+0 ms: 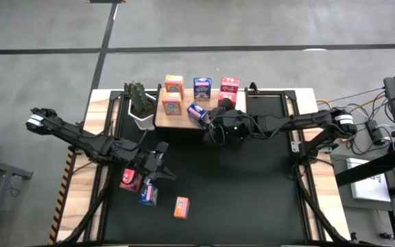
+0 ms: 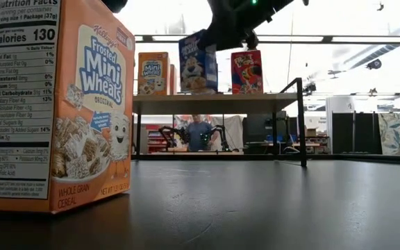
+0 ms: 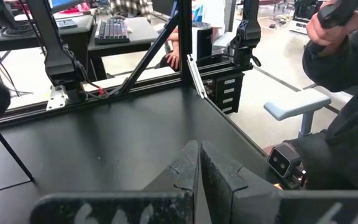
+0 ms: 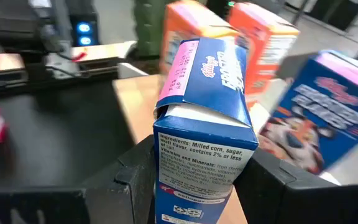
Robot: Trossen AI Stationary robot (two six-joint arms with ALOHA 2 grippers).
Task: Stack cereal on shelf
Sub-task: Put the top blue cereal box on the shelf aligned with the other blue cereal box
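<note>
The right hand [image 1: 208, 118] pinches a small blue printed cardboard cereal box [image 1: 197, 111], tilted, over the front edge of the raised light wooden shelf [image 1: 184, 122], which sits at twelve o'clock on the black surface [image 1: 238, 185]. On the shelf stand two orange boxes [image 1: 173, 85], one blue box [image 1: 201, 88] and pink-red boxes [image 1: 229, 85]. The left hand [image 1: 155, 170], fingers pressed together, hovers at nine o'clock beside a pink-red box [image 1: 129, 180], a blue box [image 1: 148, 196] and an orange box [image 1: 181, 206].
</note>
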